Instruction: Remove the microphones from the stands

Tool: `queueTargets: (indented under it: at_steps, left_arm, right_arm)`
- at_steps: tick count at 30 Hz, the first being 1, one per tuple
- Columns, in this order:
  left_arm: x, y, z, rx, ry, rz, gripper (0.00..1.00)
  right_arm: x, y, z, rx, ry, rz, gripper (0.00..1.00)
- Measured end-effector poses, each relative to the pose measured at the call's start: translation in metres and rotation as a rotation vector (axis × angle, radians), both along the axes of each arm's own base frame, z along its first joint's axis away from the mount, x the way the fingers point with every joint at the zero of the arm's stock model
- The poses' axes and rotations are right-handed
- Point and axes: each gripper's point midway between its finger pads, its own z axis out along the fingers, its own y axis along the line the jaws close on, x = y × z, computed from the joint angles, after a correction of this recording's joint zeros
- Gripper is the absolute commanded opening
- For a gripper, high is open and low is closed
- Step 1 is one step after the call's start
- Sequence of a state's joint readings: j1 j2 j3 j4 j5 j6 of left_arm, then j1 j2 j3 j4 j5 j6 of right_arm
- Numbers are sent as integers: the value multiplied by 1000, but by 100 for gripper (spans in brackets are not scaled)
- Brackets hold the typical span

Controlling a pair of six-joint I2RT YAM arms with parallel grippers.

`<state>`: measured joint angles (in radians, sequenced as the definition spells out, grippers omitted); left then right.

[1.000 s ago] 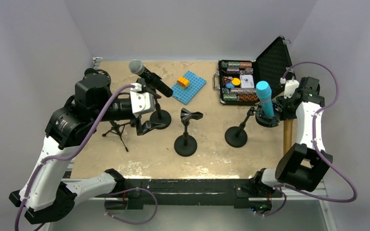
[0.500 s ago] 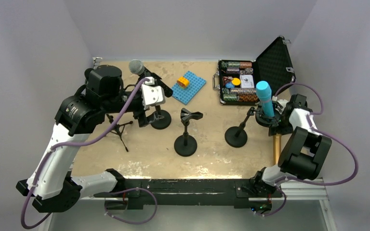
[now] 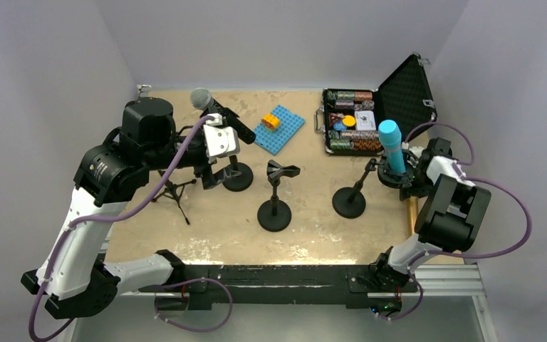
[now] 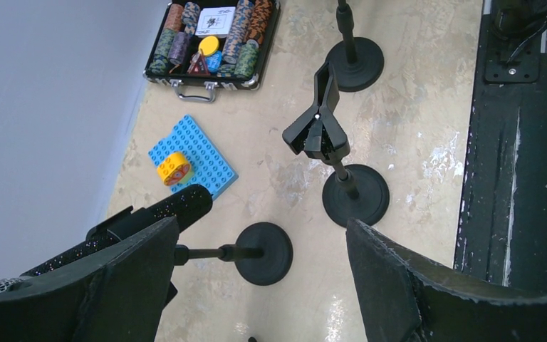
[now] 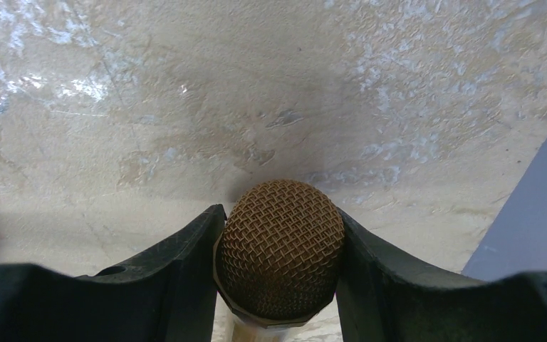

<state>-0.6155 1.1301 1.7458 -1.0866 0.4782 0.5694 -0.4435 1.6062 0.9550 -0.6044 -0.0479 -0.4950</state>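
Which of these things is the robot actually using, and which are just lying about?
Job: black microphone, its stand, open left gripper, right gripper gripping gold microphone.
Lying about: poker chip case, blue plate, yellow brick, empty clip stand, tripod.

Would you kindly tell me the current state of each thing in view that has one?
black microphone: tilted, clipped in left stand.
left gripper: open, holding nothing.
right gripper: shut on gold microphone.
middle stand: upright, clip empty.
teal microphone: standing upright.
chip case: lid open.
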Motion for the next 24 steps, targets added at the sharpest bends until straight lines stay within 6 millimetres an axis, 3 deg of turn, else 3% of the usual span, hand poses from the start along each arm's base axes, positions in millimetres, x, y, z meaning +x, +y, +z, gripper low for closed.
queueTargets:
  at_steps: [3,4,5,6,16,21,24]
  left_arm:
    - [1,-1,-1,2,4,0,91]
    - [2,-1,-1,3,5,-1,91]
    - [2,-2,-1,4,7,-1,91]
    - [2,-2,-2,4,8,-2,91]
    - [-5,-8,-1,-16,32,-41,91]
    - [-17,-13,0,-66,93,-70,91]
    - [-25,-15,0,-94,125,-92,91]
  right_arm:
    - [1,-1,-2,-2,5,-5,63]
    - [1,-1,-2,-2,6,-8,65]
    - [1,-1,-2,0,5,-13,76]
    - [1,-1,-2,-1,3,-17,79]
    - [1,0,2,3,-10,-44,82]
    - [3,2,31,-10,-78,-56,83]
    - [11,0,60,-25,-137,-69,83]
